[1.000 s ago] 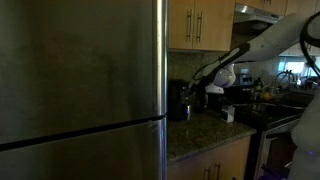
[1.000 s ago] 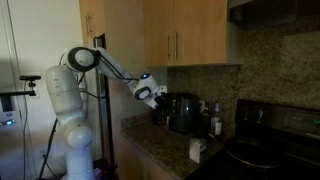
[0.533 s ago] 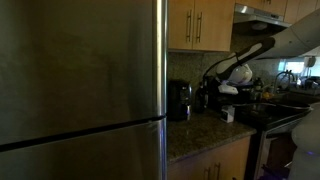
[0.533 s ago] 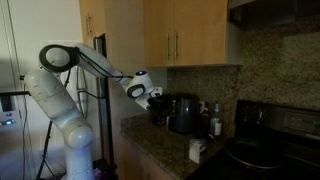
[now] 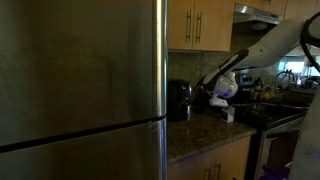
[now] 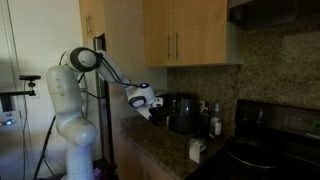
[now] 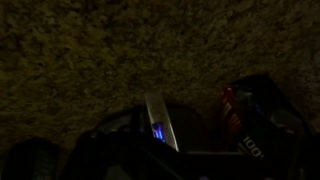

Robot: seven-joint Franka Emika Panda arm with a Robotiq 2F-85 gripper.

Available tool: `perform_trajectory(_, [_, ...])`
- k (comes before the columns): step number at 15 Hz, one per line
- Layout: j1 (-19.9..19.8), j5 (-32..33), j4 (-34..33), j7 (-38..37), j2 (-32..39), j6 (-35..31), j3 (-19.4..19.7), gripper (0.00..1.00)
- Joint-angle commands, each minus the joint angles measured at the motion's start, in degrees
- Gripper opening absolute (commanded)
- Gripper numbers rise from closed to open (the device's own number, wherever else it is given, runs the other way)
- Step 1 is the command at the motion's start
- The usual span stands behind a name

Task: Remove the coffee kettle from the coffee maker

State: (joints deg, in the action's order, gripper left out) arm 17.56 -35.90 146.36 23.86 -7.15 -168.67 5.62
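The black coffee maker [image 5: 178,100] stands on the granite counter against the backsplash; it also shows in the other exterior view [image 6: 183,112]. I cannot make out the coffee kettle apart from the machine. My gripper [image 5: 221,93] hangs a short way from the coffee maker, above the counter, as both exterior views show [image 6: 145,102]. A dark shape sits just under the gripper, and I cannot tell whether it is held. The wrist view is very dark: a silver strip with a blue light [image 7: 157,124] and a black-and-red object [image 7: 250,118] lie before speckled granite. The jaws are not discernible.
A big steel fridge [image 5: 80,90] fills the foreground. Wooden cabinets [image 6: 190,35] hang above the counter. A small white box [image 6: 197,150] lies on the counter near the black stove [image 6: 265,150]. Bottles [image 6: 215,118] stand beside the coffee maker.
The gripper was close to the coffee maker a second ago; it is still close to it and now hangs a little lower. The arm's elbow is about where it was.
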Motion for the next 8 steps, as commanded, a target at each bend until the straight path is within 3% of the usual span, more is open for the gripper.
perform_trajectory(1, [1.8, -4.5, -4.3, 5.7, 6.3, -4.9, 0.7, 1.0])
perform_trajectory(8, [0.9, -7.3, -9.3, 11.5, 10.3, -7.6, -0.1, 1.0])
